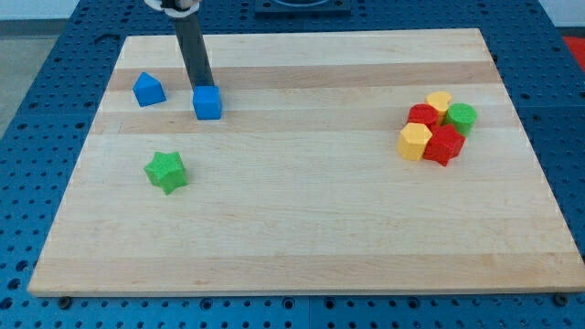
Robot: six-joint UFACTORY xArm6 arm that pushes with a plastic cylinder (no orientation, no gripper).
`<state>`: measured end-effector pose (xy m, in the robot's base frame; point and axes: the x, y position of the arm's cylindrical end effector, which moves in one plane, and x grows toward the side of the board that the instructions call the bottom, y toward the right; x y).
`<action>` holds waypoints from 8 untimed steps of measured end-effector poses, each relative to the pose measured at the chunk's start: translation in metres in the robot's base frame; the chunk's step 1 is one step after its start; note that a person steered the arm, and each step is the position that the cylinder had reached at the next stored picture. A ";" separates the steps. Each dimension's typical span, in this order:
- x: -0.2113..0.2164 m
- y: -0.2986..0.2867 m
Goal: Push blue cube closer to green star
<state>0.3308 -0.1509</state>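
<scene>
The blue cube (208, 103) sits on the wooden board at the upper left. The green star (166, 171) lies below it and a little to the view's left, well apart from it. My tip (202, 85) is right at the cube's top edge, just above the cube in the view, seemingly touching it. The dark rod rises from there to the view's top edge.
A second blue block (148, 90), house-shaped, lies left of the cube. At the right is a tight cluster: yellow block (440, 101), green block (462, 116), red block (422, 116), yellow block (414, 141), red block (445, 143). The wooden board (302, 238) sits on a blue pegboard.
</scene>
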 end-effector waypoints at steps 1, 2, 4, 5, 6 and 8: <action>0.032 0.000; 0.057 0.000; 0.021 0.024; 0.023 0.036; 0.037 0.034; 0.095 0.026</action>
